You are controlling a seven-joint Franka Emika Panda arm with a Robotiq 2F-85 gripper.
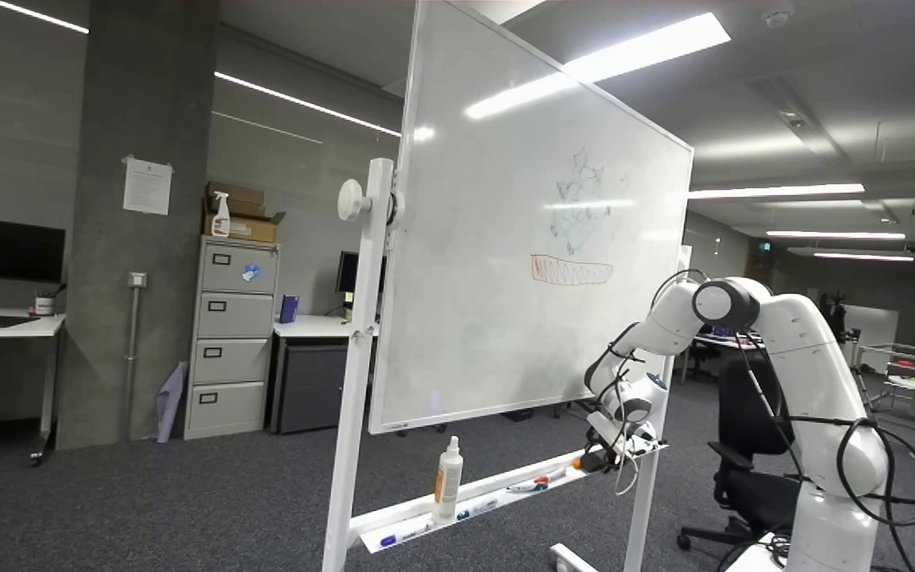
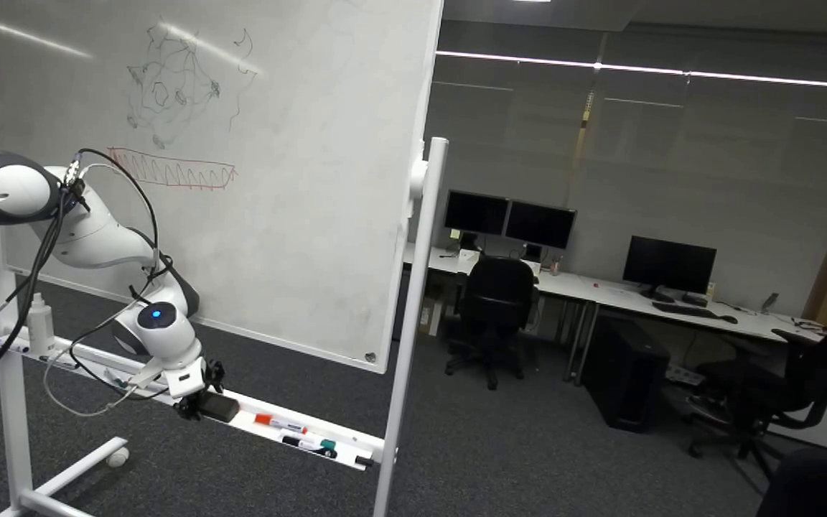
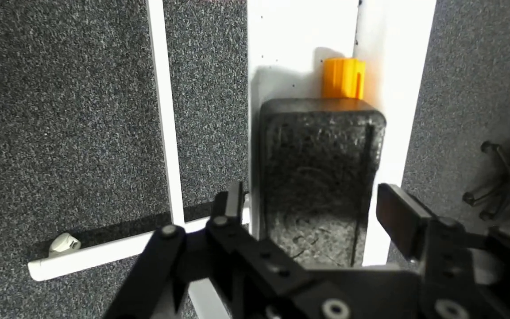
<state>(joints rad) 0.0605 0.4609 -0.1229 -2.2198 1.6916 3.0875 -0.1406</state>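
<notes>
Whiteboard tray point(image 3: 299, 35) has blk eraser point(image 3: 317, 177) btwn parted jaws.

Eraser point(image 2: 220, 407) on tray point(image 2: 345, 433) below whiteboard point(image 2: 306, 201), near markers point(image 2: 286, 424)

Block point(image 3: 317, 177) is blk w/ gry mottling, tray point(image 3: 301, 31) wht.

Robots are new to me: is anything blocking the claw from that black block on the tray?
Nothing visible. In the wrist view, the open gripper has fingers on both sides of the black block, a gap showing at each. An orange object shows past the block's far end, not between the fingers.
</notes>
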